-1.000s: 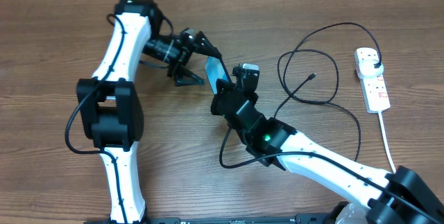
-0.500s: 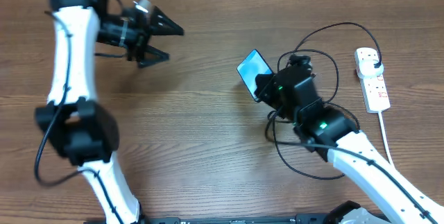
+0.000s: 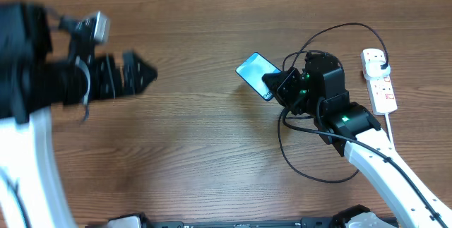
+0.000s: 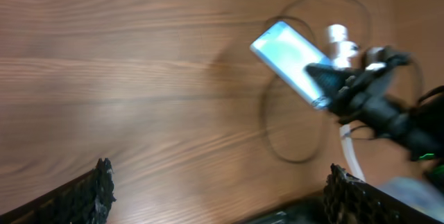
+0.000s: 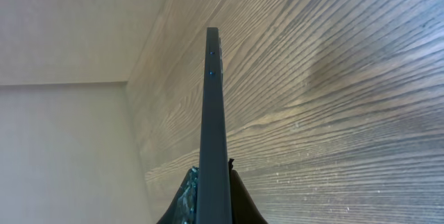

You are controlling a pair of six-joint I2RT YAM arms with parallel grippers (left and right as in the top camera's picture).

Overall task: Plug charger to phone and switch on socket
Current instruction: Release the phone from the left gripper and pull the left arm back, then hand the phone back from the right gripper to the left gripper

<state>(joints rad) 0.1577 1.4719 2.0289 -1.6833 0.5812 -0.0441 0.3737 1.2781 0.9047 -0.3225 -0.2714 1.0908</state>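
Close to the front edge of the surface (image 3: 198, 157), only a loose loop of the charger (image 3: 280, 138). No sign of its small tip, so not in the phone (image 3: 256, 73) yet. Further in, toward the right edge: right tool (image 3: 275, 85) clamped on one end of the phone, screen glowing, lifted. By the left edge: left tool (image 3: 138, 76) spread wide, holding nothing. Near the far right corner: the socket (image 3: 380, 87), black plug (image 3: 380, 59) seemingly in. Left to do: tip into phone, then switch on.

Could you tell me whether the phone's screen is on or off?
On: the phone, held in the right gripper, glows light blue.
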